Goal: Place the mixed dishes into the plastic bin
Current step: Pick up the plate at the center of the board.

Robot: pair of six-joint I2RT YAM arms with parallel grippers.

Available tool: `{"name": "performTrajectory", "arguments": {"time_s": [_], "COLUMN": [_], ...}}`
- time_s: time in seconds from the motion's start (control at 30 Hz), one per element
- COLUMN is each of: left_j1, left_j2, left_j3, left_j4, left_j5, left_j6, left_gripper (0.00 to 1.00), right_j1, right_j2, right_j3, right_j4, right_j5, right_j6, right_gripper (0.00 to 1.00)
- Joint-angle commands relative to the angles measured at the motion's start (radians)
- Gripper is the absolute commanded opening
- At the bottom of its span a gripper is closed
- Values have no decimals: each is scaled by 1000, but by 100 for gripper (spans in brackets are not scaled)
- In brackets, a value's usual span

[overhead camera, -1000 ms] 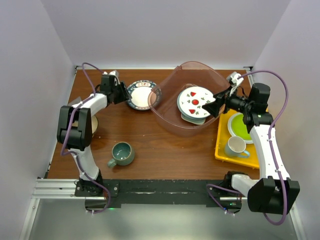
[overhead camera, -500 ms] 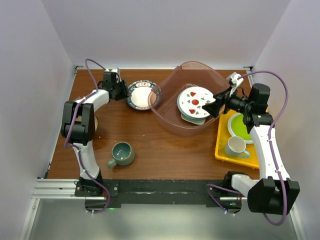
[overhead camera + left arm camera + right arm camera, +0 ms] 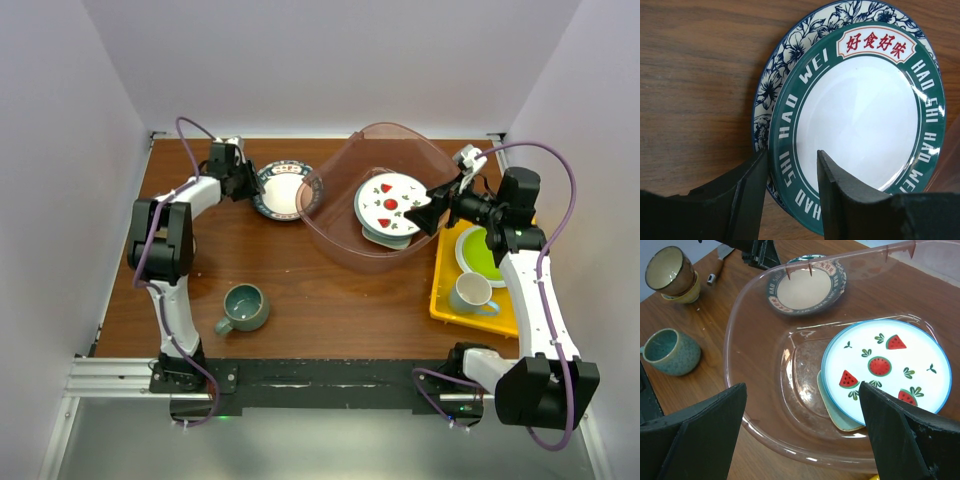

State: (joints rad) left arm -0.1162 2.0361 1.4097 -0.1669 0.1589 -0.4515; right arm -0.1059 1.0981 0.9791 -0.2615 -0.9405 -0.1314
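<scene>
1. My left gripper (image 3: 791, 157) has its jaws partway apart, astride the near rim of the green-banded plate (image 3: 860, 115). One finger sits outside the rim and the other over the band with the white lettering. I cannot tell whether they press on the rim.
2. That plate lies on top of a blue floral plate (image 3: 790, 55), whose border shows along its upper left edge. Both rest on the brown wooden table (image 3: 690, 75), in the upper middle of the overhead view, just beside the left wall of the bin.
3. My right gripper (image 3: 802, 386) is spread wide with nothing between its fingers. It hangs at the right rim of the plastic bin (image 3: 747, 325), pointing in over it.
4. The bin stands on the table in the upper centre-right of the overhead view. Inside it lies the watermelon plate (image 3: 885, 370), white with a blue edge, on top of a mint dish (image 3: 832, 412) whose corner shows at its lower left.
5. Outside the bin, a grey-teal mug (image 3: 670, 352) stands upright on the table at the lower left of the overhead view, well apart from the bin. The stacked bowls (image 3: 670, 275) sit in the upper left corner of my right wrist view.
6. Under my right arm, at the right edge of the table, is a yellow tray (image 3: 450, 300). It carries a lime-green plate (image 3: 480, 255) and a white mug (image 3: 472, 292).
</scene>
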Motion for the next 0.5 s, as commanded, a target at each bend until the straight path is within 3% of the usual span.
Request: {"name": "performTrajectory", "arguments": {"time_s": [0.0,0.47], "left_j1": [4,18], "left_j2": [16,65], "left_j3": [48,69], "left_j4": [-8,-10], "left_j5": [13,76], "left_j6": [28,-10], "left_gripper": [48,43], "right_j1": [-5,-12], "right_j2": [-21,-24], "right_j3": [3,3], "right_j4": [38,36], "right_j5": [-32,-40], "right_j6": [-2,-2], "right_gripper": [98,98]}}
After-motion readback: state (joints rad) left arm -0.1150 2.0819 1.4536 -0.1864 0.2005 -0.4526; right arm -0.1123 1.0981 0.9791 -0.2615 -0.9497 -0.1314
